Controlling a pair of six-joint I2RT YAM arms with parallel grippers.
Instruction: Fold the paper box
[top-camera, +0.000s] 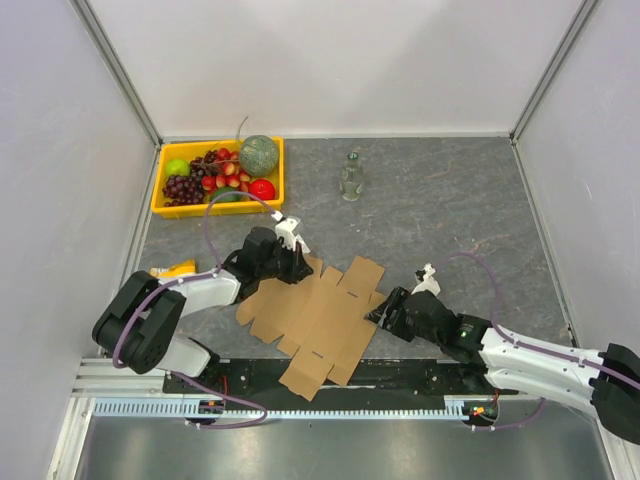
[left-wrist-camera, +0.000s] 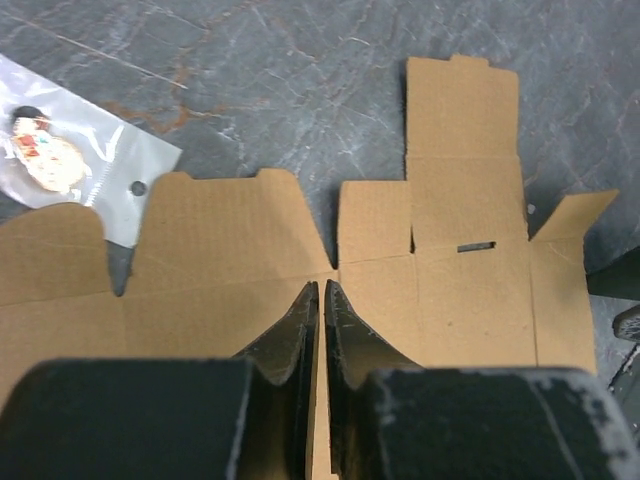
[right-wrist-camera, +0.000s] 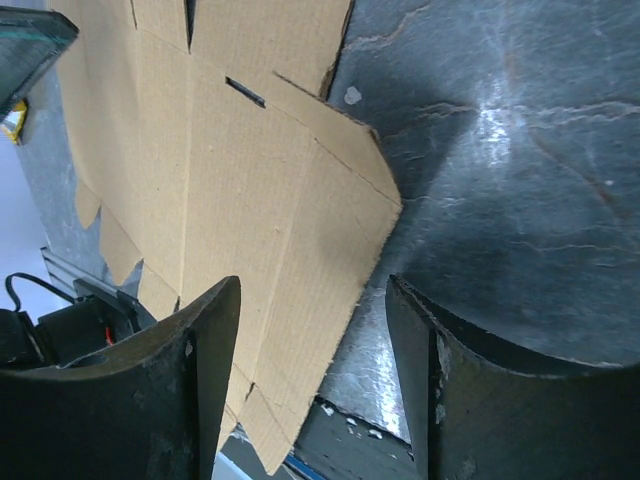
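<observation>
Top external view: the paper box (top-camera: 320, 315) is seen lying flat and unfolded by the tabletop's (top-camera: 450, 200) near edge. Its upper middle is pinched by the left gripper (left-wrist-camera: 320, 300); the right gripper (right-wrist-camera: 315, 330) is held apart at its right flap. Every fold is judged undone.

Left gripper (left-wrist-camera: 321, 292) pinched almost shut, right gripper (right-wrist-camera: 312, 290) spread wide, both low
</observation>
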